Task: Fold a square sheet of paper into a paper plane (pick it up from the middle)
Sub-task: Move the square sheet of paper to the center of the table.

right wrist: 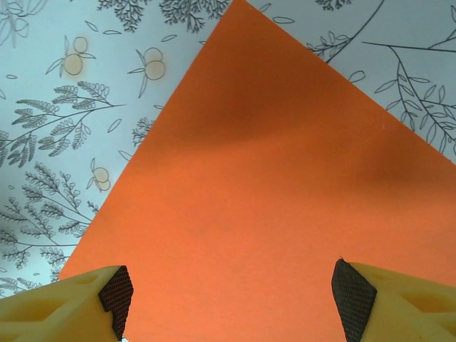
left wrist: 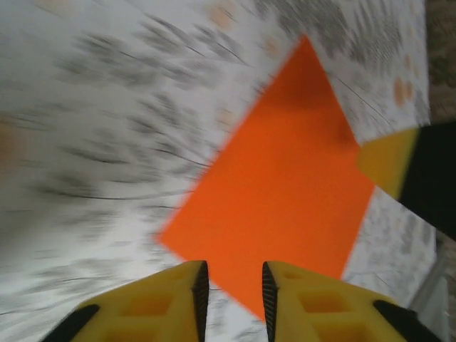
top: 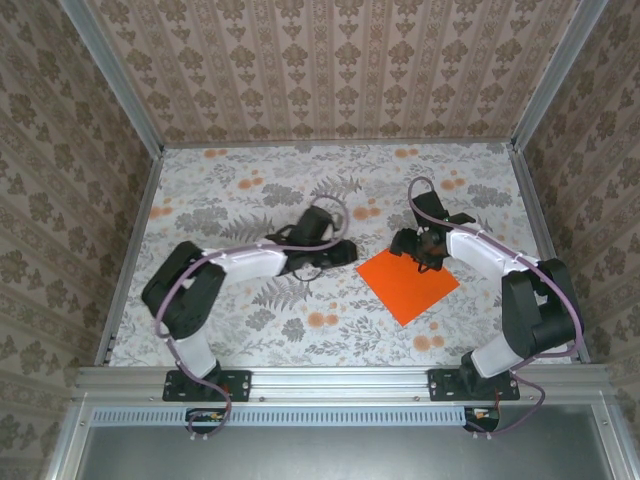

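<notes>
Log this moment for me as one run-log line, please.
square sheet of paper: flat, unfolded | left gripper: narrowly open, empty, beside sheet | right gripper: wide open over sheet

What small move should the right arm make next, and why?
Probably lower the right gripper onto the square sheet of paper and pinch it: its fingers stand wide open over the sheet, which lies flat and unfolded.
</notes>
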